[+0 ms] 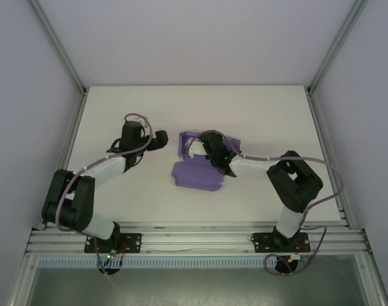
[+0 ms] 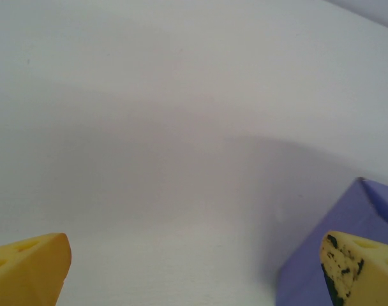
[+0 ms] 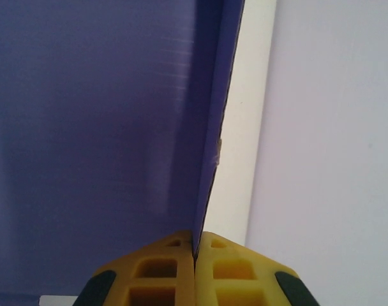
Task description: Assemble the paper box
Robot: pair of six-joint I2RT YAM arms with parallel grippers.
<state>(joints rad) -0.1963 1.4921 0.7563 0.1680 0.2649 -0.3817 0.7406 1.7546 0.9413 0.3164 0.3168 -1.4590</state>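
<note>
The purple paper box (image 1: 195,173) lies partly folded in the middle of the white table (image 1: 258,115), with flaps standing up at its far side. My right gripper (image 1: 195,148) is shut on one upright purple wall, whose thin edge (image 3: 213,146) runs straight up from between the yellow fingers (image 3: 156,274). The broad purple panel (image 3: 92,127) stretches away to the left of that edge. My left gripper (image 1: 162,141) hangs open just left of the box, its yellow fingertips (image 2: 34,264) wide apart, and a purple corner (image 2: 347,223) shows beside the right one.
Aluminium frame posts (image 1: 60,51) and grey enclosure walls (image 1: 22,95) border the table on the left, right and back. A metal rail (image 1: 194,239) carrying both arm bases runs along the near edge.
</note>
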